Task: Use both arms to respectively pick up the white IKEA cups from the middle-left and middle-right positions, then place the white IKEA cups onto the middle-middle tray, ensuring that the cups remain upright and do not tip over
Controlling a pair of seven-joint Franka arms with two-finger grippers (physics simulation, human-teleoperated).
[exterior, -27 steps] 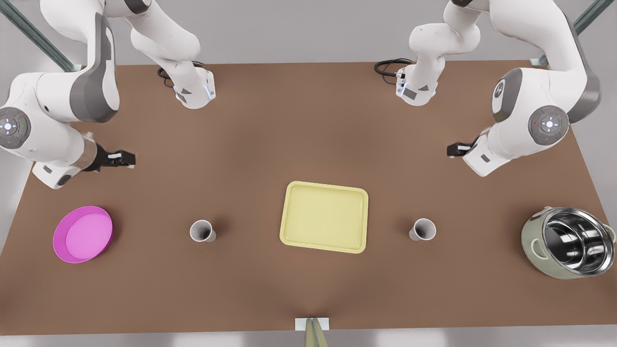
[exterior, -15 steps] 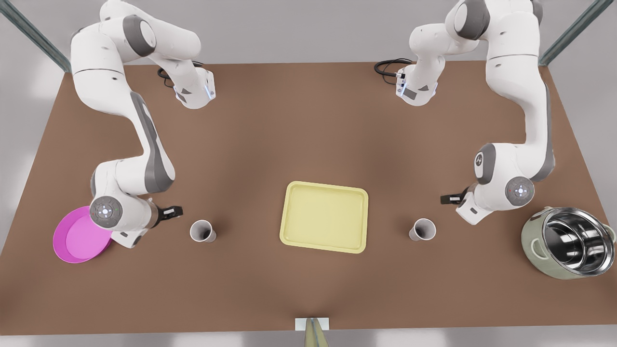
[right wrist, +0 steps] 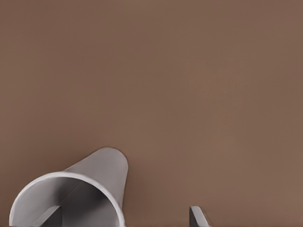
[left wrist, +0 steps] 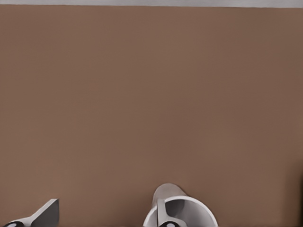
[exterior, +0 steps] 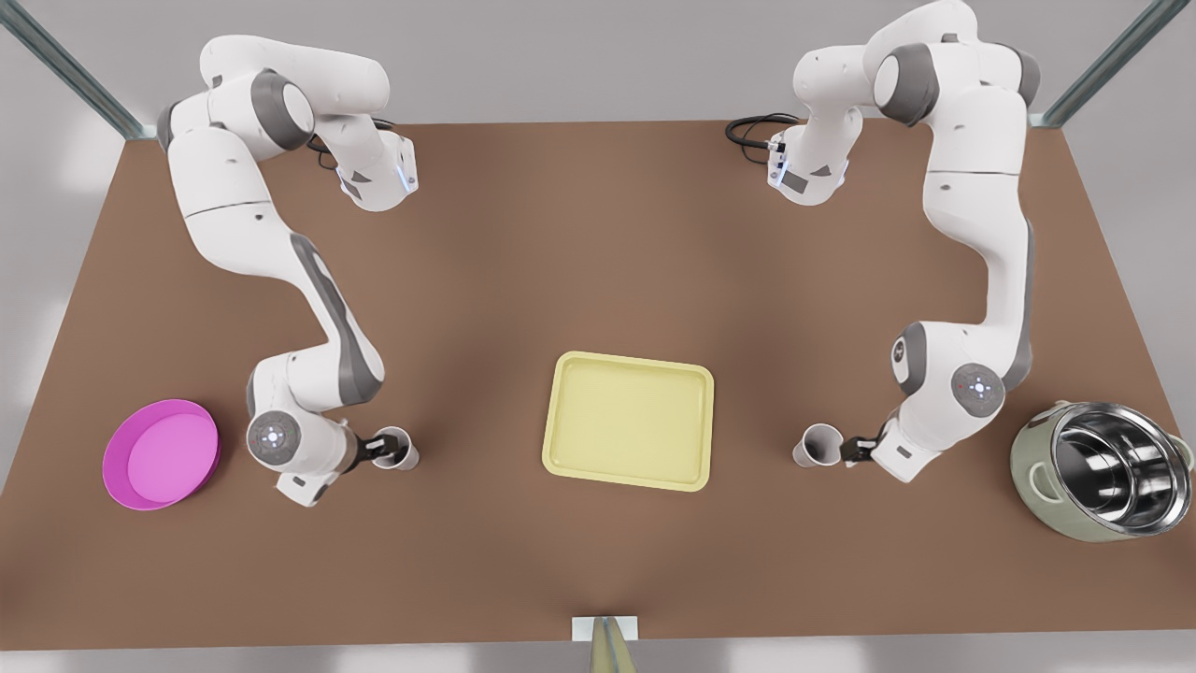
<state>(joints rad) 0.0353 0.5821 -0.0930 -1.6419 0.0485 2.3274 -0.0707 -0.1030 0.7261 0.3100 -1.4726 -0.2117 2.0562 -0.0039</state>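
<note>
Two white IKEA cups stand upright on the brown table either side of the pale yellow tray (exterior: pixel 628 421). On the front view's left, my left gripper (exterior: pixel 381 449) is low at the left cup (exterior: pixel 400 451). In the left wrist view this gripper (left wrist: pixel 103 218) is open, one finger inside the cup (left wrist: pixel 187 210) and one outside. On the front view's right, my right gripper (exterior: pixel 852 451) is at the right cup (exterior: pixel 818 445). The right wrist view shows it (right wrist: pixel 125 217) open, straddling the wall of the cup (right wrist: pixel 90 182).
A magenta round bowl (exterior: pixel 161 454) sits at the front view's far left, to the left of the left arm's wrist. A steel-lined pale green pot (exterior: pixel 1103 472) stands at the far right, close to the right arm's wrist. The tray holds nothing.
Both arms have swung down and inward from the table's sides. Each gripper has dropped from beside its cup to the cup's rim. The cups and tray have not moved.
</note>
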